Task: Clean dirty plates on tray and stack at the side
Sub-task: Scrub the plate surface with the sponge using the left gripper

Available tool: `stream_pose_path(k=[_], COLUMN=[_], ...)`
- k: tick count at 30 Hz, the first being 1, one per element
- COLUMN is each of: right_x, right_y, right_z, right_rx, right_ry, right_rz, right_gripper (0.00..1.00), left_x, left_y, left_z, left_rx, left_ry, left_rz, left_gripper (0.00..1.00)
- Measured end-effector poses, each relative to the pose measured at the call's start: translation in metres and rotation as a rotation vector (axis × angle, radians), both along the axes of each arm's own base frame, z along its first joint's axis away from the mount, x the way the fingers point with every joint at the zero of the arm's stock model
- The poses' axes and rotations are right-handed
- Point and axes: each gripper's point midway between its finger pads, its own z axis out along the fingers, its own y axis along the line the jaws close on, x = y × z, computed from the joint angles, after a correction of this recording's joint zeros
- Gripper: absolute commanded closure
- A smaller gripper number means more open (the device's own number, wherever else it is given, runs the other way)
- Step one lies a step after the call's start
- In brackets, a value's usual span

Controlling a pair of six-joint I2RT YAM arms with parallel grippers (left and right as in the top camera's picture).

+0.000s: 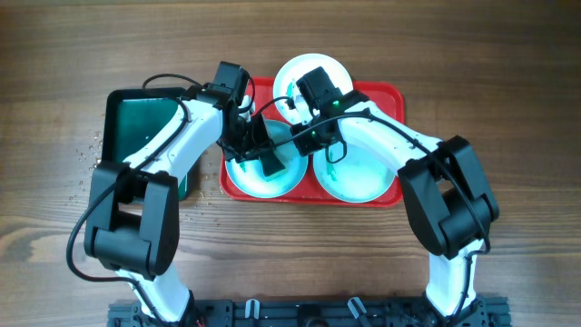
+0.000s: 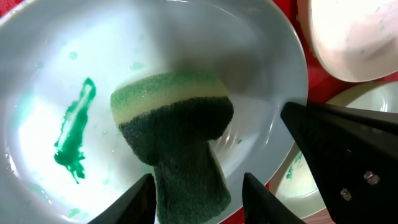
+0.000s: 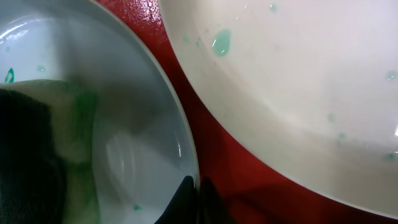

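Observation:
The red tray [image 1: 392, 94] holds three plates. My left gripper [image 1: 261, 154] is closing on a green sponge [image 2: 174, 124] in the left aqua plate [image 1: 245, 180], which has a teal smear [image 2: 73, 130]. In the left wrist view my gripper [image 2: 199, 200] is over this plate [image 2: 37, 81]. My right gripper [image 1: 310, 139] is shut on the same plate's rim [image 3: 186, 149], as the right wrist view shows [image 3: 197, 186]. The white plate [image 1: 309, 73] lies behind and the second aqua plate [image 1: 363, 177] to the right.
A dark green tray [image 1: 136, 118] stands left of the red tray on the wooden table. The white plate [image 3: 298, 81] lies close beside the held rim, with a strip of red tray [image 3: 208, 118] between. Water drops lie left of the green tray.

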Motion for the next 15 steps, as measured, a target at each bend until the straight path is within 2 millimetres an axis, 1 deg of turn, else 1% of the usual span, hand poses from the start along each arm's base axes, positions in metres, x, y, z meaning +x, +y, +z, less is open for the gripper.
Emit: stream_pose_path(k=[7, 9, 12, 15], right_x=[0.000, 0.000, 0.000, 0.000], right_y=[0.000, 0.000, 0.000, 0.000], right_z=[0.000, 0.000, 0.000, 0.000], right_rx=[0.000, 0.000, 0.000, 0.000], right_ry=[0.000, 0.000, 0.000, 0.001], right_rz=[0.000, 0.000, 0.000, 0.000], right_gripper=[0.95, 0.95, 0.95, 0.95], left_x=[-0.008, -0.008, -0.007, -0.005], left_y=[-0.003, -0.003, -0.001, 0.002], left_z=[-0.013, -0.015, -0.016, -0.017], left_rx=[0.006, 0.008, 0.024, 0.041], left_ry=[0.018, 0.011, 0.004, -0.003], left_rz=[-0.015, -0.016, -0.013, -0.007], left_gripper=[0.61, 0.62, 0.68, 0.71])
